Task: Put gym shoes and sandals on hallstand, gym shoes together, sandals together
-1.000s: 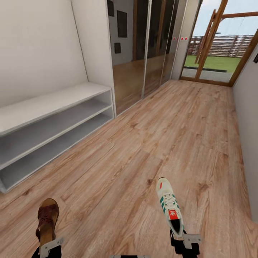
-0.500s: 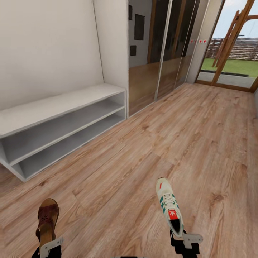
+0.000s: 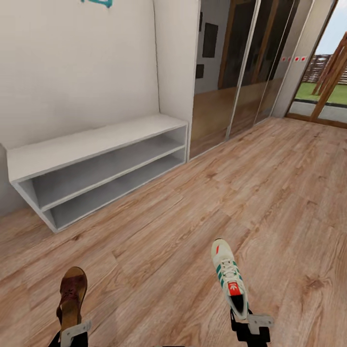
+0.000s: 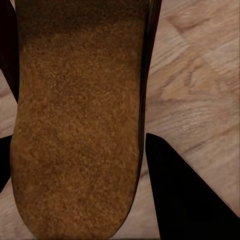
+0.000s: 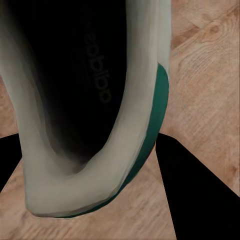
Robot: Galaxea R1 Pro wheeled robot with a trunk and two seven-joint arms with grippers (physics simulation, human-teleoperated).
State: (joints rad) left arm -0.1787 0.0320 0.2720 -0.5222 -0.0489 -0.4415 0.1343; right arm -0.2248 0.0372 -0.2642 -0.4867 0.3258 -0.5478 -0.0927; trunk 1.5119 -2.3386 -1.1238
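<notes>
Low at the right of the head view, gym shoe [image 3: 228, 279] held off the floor [image 3: 270, 193], heel end pinched by right gripper [image 3: 251, 327], toe pointing forward. Likely light, upper soft; heel collar [image 5: 135, 130] stiffest, so a sound place to grip, though prone to sag at the toe. At the left, sandal [image 3: 72, 296] clamped at its heel by left gripper [image 3: 72, 335]; footbed [image 4: 75, 125] rigid, probably heavier, unlikely to flex. Ahead to the left, shoe rack [image 3: 96, 144] against the wall, shelves bare, well apart from both.
</notes>
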